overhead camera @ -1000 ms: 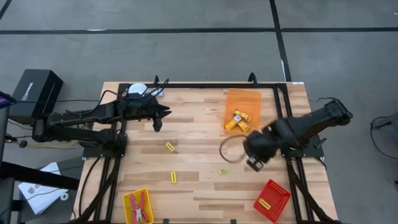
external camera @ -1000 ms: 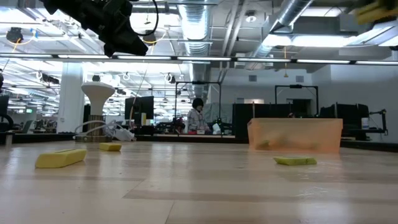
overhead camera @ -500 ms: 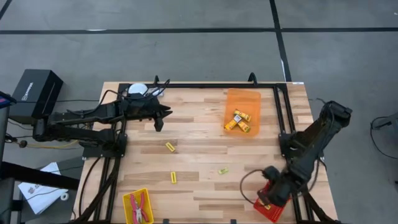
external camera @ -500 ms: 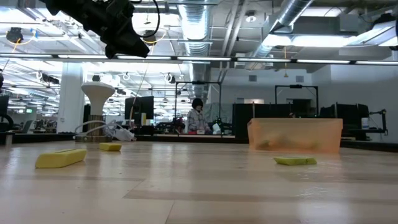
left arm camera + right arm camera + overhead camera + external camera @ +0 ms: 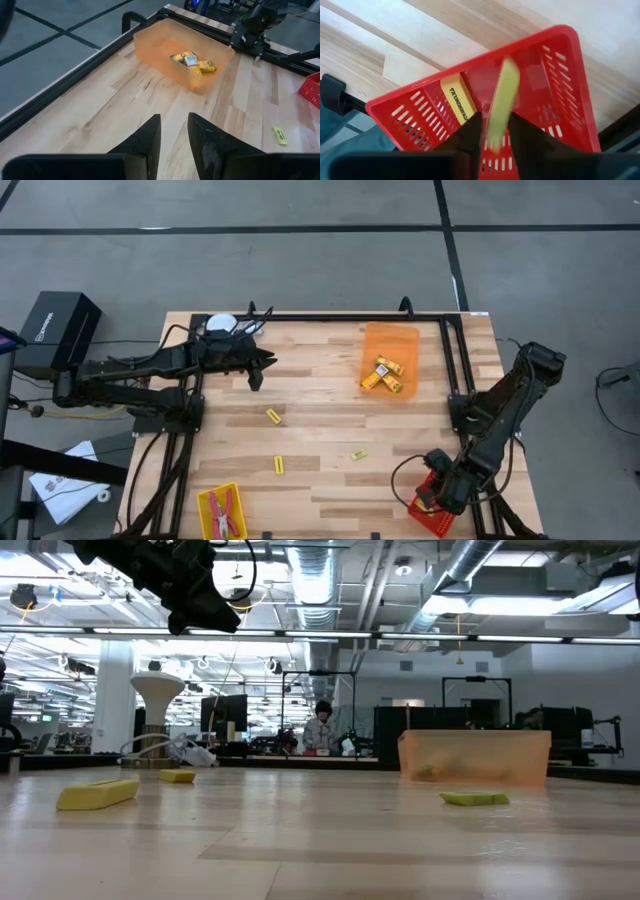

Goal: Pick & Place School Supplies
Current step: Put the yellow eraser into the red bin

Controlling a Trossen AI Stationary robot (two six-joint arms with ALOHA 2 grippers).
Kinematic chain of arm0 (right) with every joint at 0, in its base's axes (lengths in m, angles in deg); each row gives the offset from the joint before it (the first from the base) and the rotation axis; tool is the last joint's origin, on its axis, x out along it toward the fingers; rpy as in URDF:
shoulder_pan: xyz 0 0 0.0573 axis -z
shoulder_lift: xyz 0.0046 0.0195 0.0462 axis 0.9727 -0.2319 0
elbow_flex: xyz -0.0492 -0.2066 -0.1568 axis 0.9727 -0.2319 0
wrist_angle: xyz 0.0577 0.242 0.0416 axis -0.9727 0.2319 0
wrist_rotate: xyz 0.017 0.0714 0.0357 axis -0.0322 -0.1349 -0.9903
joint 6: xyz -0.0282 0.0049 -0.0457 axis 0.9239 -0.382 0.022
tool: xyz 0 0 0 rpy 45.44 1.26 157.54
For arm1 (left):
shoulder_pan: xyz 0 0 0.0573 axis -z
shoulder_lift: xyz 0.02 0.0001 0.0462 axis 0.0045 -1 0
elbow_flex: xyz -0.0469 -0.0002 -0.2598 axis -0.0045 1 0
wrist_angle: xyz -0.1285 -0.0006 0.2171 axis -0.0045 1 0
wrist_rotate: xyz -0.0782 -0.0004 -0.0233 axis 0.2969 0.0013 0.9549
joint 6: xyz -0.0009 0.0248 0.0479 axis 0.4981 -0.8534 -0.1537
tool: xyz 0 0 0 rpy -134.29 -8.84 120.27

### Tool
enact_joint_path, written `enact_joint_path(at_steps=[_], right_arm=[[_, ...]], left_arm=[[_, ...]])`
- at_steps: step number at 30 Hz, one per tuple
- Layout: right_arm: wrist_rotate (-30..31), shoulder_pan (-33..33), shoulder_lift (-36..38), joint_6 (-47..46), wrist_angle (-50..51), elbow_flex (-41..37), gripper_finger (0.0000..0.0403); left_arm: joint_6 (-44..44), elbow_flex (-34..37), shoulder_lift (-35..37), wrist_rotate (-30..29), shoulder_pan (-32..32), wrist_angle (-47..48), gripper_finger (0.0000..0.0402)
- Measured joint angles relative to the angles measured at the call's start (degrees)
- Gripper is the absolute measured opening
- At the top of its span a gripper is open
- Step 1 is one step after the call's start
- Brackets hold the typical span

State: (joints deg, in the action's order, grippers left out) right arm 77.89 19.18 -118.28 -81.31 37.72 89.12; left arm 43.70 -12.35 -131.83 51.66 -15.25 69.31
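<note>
Landmark: we place everything against the orange tray (image 5: 391, 359) at the far side of the table (image 5: 320, 480).
Left jaws (image 5: 257, 368): well to the left of the orange tray, held above the table's far-left part; in the left wrist view we see the two fingers (image 5: 145, 142) parted by a narrow gap with nothing between them, so released.
Yellow tray (image 5: 222, 513): far to the near-left of the orange tray, at the table's near edge; we see the red-handled tools (image 5: 228, 512) lying in it.
Loose yellow pieces: three lie on bare wood, nearer than the orange tray and to its left; one with a dark label (image 5: 273, 416), one stick (image 5: 279, 465) nearer still, one small piece (image 5: 358, 455) closest to below the tray.
Orange tray contents: we see a few yellow labelled blocks (image 5: 386, 374) heaped inside.
Red tray (image 5: 429, 515): near-right of the orange tray, at the table's near-right corner; a yellow labelled block (image 5: 458, 103) lies on its floor.
Right jaws (image 5: 436, 498): directly over the red tray; in the right wrist view a yellow stick (image 5: 501, 102) stands between the two fingers (image 5: 470, 132), which are opening to release it above the tray's floor.
</note>
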Motion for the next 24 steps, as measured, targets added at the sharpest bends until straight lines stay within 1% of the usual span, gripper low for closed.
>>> enact_joint_path(at_steps=[4,7,10,13,16,18,22,24], right_arm=[[0.05,0.01,-0.01,0.86,-0.01,0.00,0.0139],[0.30,0.01,0.00,0.95,0.02,0.00,0.0169],[3.01,0.01,0.28,0.94,-0.33,0.03,0.0190],[7.47,0.01,1.38,1.12,-0.33,0.59,0.0200],[11.94,0.84,3.08,2.52,0.01,1.40,0.0201],[16.67,1.89,4.59,4.22,-0.07,2.12,0.0197],[28.61,5.83,8.23,9.43,-0.23,4.10,0.0182],[33.15,8.67,10.00,13.68,-0.18,4.91,0.0174]], left_arm=[[-0.04,-0.01,0.00,-0.01,0.00,-0.01,0.0092],[-0.11,0.00,0.00,0.12,0.00,-0.06,0.0092],[-0.96,0.00,0.00,3.15,0.00,-0.99,0.0092],[-1.26,-0.01,0.02,9.21,0.00,-3.38,0.0092],[1.65,-0.40,0.02,15.95,0.01,-5.39,0.0092],[3.18,-1.43,0.02,19.02,0.39,-5.68,0.0092],[4.07,-2.64,0.04,20.29,1.43,-5.90,0.0092],[4.04,-2.72,0.04,21.36,1.72,-4.41,0.0091]])
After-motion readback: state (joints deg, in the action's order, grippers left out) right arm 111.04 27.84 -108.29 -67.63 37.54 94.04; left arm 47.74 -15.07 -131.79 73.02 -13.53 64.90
